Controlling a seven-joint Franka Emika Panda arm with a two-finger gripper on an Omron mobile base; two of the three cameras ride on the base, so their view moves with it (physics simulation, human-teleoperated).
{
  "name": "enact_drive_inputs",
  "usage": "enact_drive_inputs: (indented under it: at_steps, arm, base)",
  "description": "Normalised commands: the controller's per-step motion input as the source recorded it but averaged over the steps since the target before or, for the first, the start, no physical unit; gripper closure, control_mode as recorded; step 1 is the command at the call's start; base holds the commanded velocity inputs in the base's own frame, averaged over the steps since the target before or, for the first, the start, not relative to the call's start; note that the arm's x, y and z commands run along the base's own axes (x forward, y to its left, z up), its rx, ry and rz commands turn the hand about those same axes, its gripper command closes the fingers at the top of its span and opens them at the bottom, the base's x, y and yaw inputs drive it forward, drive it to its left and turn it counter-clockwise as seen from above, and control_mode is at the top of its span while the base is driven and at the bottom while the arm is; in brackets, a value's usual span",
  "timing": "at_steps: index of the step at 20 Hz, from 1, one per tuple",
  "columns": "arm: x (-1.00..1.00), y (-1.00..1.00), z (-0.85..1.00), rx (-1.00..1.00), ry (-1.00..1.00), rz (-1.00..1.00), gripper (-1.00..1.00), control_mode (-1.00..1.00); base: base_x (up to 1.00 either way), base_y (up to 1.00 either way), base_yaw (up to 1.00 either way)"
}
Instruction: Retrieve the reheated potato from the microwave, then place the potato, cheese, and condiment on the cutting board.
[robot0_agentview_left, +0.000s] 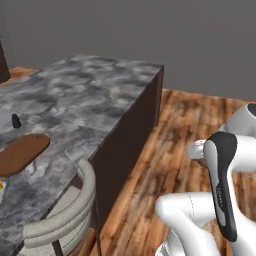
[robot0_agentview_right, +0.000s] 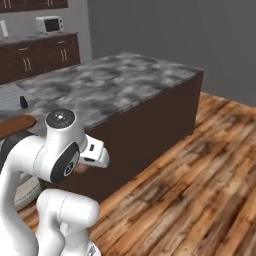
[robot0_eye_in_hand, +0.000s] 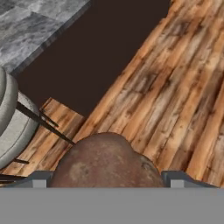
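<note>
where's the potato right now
The potato sits between the gripper's fingertips at the bottom of the hand view, held over the wooden floor beside the dark side of the island.

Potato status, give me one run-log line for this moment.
potato: between end effector fingers, over floor | cutting board: bare, on island | condiment: beside board
</note>
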Motion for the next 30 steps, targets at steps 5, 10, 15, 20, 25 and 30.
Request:
enact_drive_inputs:
  at_steps: [5, 10, 15, 20, 25, 30]
  arm:
    - [0.00, 0.00, 0.00, 0.00, 0.00, 0.00, 1.00, 1.00]
    - [0.00, 0.00, 0.00, 0.00, 0.00, 0.00, 1.00, 1.00]
    - [0.00, 0.00, 0.00, 0.00, 0.00, 0.00, 1.00, 1.00]
    - [0.00, 0.00, 0.00, 0.00, 0.00, 0.00, 1.00, 1.00]
    - [0.00, 0.00, 0.00, 0.00, 0.00, 0.00, 1.00, 1.00]
    - [0.00, 0.00, 0.00, 0.00, 0.00, 0.00, 1.00, 1.00]
  base:
    - [0.62, -0.22, 0.48]
    - [0.60, -0.17, 0.55]
    - [0.59, -0.14, 0.57]
    - [0.60, -0.18, 0.53]
    - [0.59, -0.28, 0.41]
    - [0.47, -0.26, 0.42]
